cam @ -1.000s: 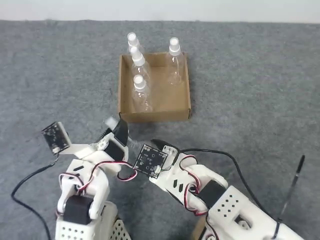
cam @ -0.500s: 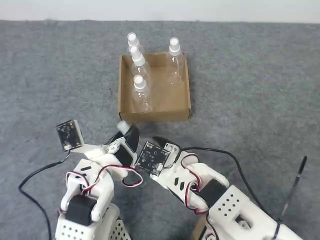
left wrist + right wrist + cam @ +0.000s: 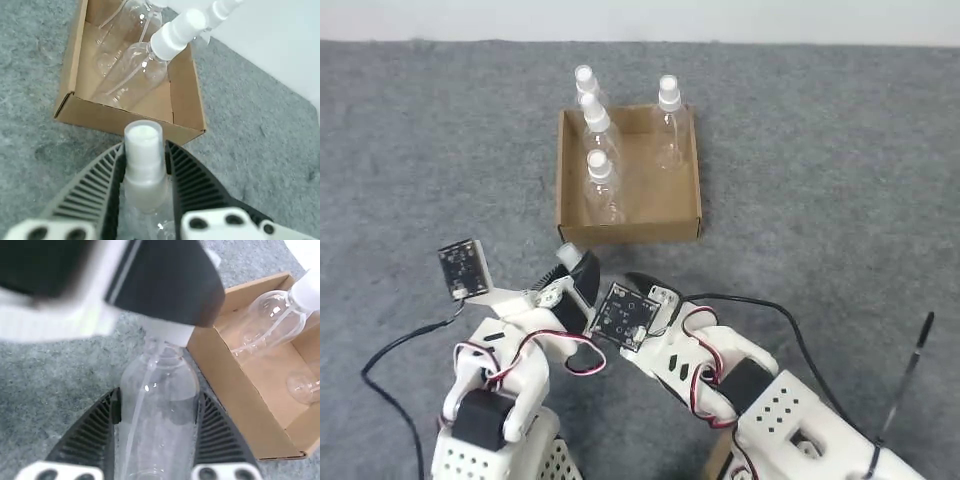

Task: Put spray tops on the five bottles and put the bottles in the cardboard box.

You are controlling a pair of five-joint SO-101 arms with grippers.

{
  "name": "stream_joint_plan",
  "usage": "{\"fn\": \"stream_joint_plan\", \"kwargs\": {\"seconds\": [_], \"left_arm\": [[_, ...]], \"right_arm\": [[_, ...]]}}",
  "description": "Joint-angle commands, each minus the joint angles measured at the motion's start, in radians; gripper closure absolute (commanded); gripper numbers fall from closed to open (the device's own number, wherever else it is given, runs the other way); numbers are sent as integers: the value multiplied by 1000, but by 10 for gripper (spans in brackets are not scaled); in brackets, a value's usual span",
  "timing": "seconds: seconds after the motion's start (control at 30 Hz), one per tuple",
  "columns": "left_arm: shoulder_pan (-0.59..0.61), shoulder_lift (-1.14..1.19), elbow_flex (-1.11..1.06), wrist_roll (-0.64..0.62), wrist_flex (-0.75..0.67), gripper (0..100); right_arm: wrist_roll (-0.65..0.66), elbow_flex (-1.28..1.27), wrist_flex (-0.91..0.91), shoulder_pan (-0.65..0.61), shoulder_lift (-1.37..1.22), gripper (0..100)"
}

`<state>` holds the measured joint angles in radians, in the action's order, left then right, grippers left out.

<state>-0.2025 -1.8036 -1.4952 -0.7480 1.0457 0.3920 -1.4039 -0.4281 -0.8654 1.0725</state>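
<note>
1. On the grey tabletop (image 3: 820, 150) sits one cardboard box (image 3: 630, 232), open at the top.
2. Bottle count is five, each with a white spray top.
3. Four stand upright in the box. Three run along its left wall: near-left bottle (image 3: 603, 190), middle-left bottle (image 3: 597, 128) and far-left bottle (image 3: 585, 80). The last is partly hidden behind its neighbour. The right bottle (image 3: 668, 110) stands alone toward the far right corner.
4. The fifth bottle (image 3: 160, 380) is outside the box, just in front of its near wall, and is held between the two arms.
5. Two arms, one hand each.
6. The left hand (image 3: 144, 155) pinches the spray top (image 3: 143, 136) of the fifth bottle, one ribbed finger pressed to each side of it.
7. The right hand (image 3: 157, 402) clamps the clear body of the same bottle lower down, a finger touching each side. The left hand sits directly above it.
8. Change over the last second: the left arm has swung toward the right arm.
9. Its wrist board (image 3: 463, 268) has shifted the same way, and the spray top has gone with the hand, ending close to the box's near-left corner.
10. Most of that shift came in the first half second.
11. The right arm has barely moved. The box and its four bottles are unchanged.
</note>
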Motion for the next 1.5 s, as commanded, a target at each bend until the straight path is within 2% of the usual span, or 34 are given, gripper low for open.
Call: {"fn": "stream_joint_plan", "kwargs": {"seconds": [0.0,0.1,0.27,0.37,0.6,0.83,1.0,1.27,1.37,1.47], "left_arm": [[-3,-17,5,28,-2,987],[-3,-17,5,28,-2,945],[-2,-17,5,25,5,782],[6,-17,5,23,5,735],[8,-18,22,-8,6,729],[9,-18,64,-11,60,729],[106,-18,70,-12,38,728],[127,-18,84,-14,40,728],[135,-18,96,-55,38,728],[195,-18,111,-68,35,728]], "right_arm": [[-9,18,25,16,38,961],[-9,18,25,16,38,961],[-9,18,25,16,38,961],[-9,18,25,16,38,961],[-9,18,25,18,38,961],[-9,18,25,70,38,961],[-9,18,25,68,38,961],[-9,18,22,68,38,961],[-9,18,18,70,38,961],[-9,18,16,70,38,961]]}}
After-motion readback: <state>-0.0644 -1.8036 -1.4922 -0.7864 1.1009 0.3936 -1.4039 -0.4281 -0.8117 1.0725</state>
